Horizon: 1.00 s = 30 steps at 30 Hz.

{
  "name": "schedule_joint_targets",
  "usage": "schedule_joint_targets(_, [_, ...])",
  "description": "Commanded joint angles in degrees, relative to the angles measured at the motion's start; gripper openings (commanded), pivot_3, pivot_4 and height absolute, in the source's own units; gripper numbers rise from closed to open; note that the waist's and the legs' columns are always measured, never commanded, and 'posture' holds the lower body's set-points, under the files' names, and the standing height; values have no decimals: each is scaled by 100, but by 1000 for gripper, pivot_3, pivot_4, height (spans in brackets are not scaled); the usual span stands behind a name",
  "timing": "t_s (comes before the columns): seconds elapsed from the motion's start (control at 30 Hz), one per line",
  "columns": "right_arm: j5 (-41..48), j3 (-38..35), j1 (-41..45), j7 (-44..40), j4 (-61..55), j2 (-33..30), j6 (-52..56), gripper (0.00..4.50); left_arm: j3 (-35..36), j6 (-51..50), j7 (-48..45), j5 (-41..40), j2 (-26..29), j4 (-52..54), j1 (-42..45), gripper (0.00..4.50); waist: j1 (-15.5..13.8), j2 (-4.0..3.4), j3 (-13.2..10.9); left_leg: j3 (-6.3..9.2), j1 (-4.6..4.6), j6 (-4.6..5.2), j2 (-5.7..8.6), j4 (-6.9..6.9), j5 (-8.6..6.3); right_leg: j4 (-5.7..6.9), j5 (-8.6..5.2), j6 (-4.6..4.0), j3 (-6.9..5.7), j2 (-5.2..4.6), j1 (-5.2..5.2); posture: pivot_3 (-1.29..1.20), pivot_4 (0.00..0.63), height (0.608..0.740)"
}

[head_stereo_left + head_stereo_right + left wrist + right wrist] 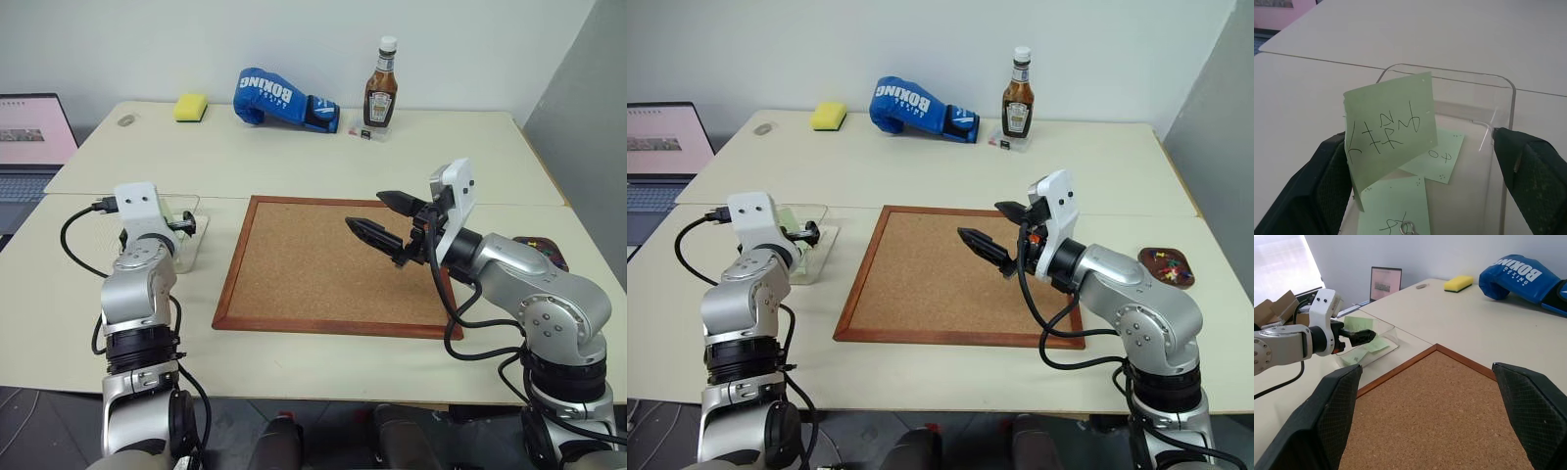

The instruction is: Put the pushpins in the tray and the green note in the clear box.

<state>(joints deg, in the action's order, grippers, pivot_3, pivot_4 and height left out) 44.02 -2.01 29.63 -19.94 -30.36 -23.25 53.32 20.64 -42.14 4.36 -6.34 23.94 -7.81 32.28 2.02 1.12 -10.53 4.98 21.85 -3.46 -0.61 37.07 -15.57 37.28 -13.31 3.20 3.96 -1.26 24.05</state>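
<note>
My left gripper is open over the clear box, which stands on the table left of the cork board. A green note with black handwriting stands upright between the wide-apart jaws. It leans on one finger, with its lower edge down in the box. Two more green notes lie flat on the box floor. My right gripper hangs open and empty above the cork board. The small dark brown tray sits at the far right of the table, with several coloured pushpins in it.
At the back of the table are a blue boxing glove, a sauce bottle and a yellow sponge. A laptop stands at the far left. A seam between two tabletops runs behind the cork board.
</note>
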Motion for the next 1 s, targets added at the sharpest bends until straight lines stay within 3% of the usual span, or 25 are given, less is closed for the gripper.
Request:
schedule_joint_targets(0.03, [41,-96,41,-9,-124,32,-135,4500,108,132,128,139,212,-33,77,4466,-1,0,0,0,0,-1,0,0,0,0,0,0,0,0,0,0,150,740])
schedule_joint_targets(0.6, [-39,-92,68,-42,0,-10,-202,4500,78,46,-638,-628,70,-100,291,4466,-11,0,0,1,3,-6,0,-1,3,-2,0,0,-2,-1,0,0,150,740])
schedule_joint_targets(1.0, [-122,-91,83,-71,61,-40,-272,4500,52,-453,-484,-657,-84,85,186,4466,-11,0,0,1,3,-6,0,-1,3,-2,0,0,-1,0,0,0,150,740])
